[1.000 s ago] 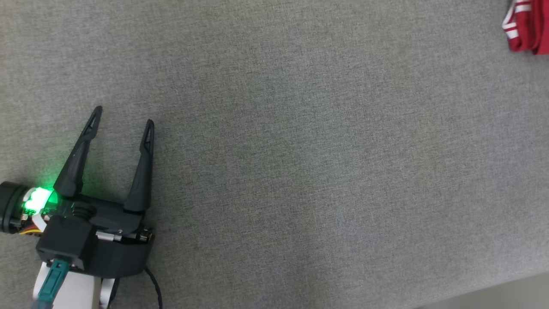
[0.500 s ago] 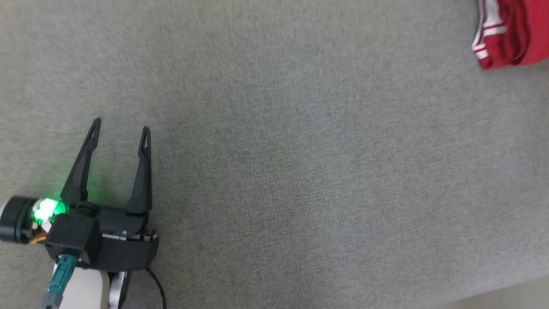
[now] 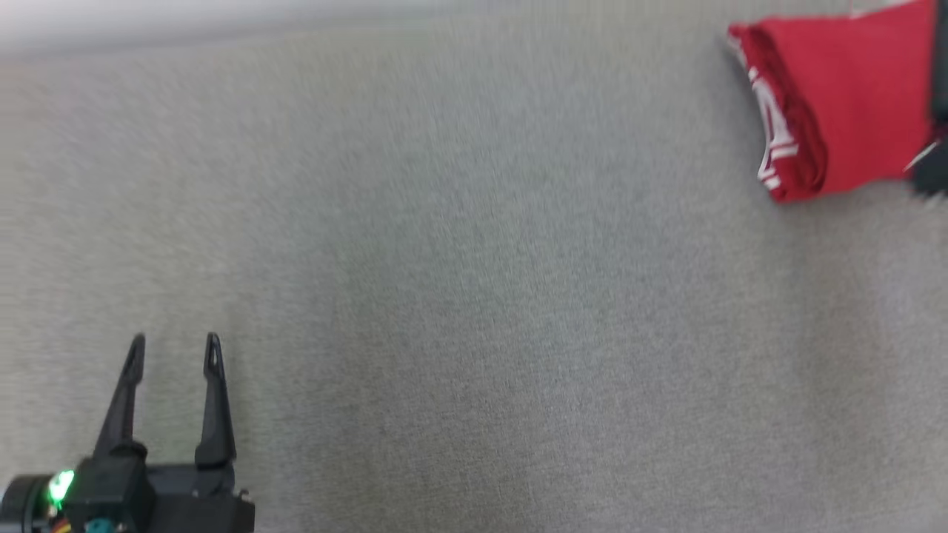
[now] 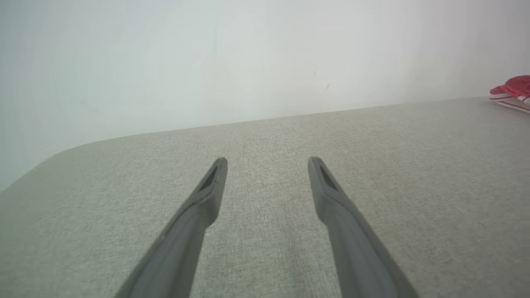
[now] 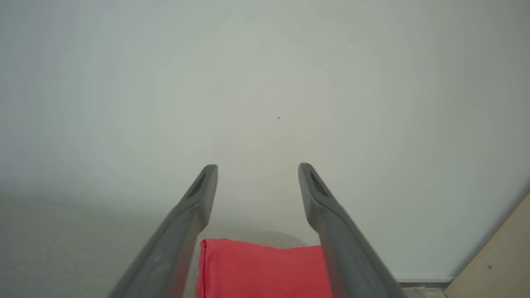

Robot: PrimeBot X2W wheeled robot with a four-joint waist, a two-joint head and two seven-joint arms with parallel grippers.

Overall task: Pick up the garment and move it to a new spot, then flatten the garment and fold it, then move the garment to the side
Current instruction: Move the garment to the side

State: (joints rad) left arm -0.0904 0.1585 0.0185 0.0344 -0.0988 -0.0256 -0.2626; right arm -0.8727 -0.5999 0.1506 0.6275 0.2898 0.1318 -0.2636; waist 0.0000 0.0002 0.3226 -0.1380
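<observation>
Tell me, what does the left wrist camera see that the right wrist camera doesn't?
Left wrist view: the left gripper, open, with the garment tiny at the right edge, white stripes showing. Right wrist view: the right gripper, open, with the folded garment close below its fingers, plus a tan board in the corner. Both: the red garment, grey surface and pale wall.

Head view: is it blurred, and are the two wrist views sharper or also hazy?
Head view: motion-blurred, the weave of the grey surface smeared and the red garment soft-edged, a green lamp glowing at the base of the left gripper; left wrist view: sharp weave, even light, no hard shadow; right wrist view: hazy and pale, the garment soft below the right gripper.
</observation>
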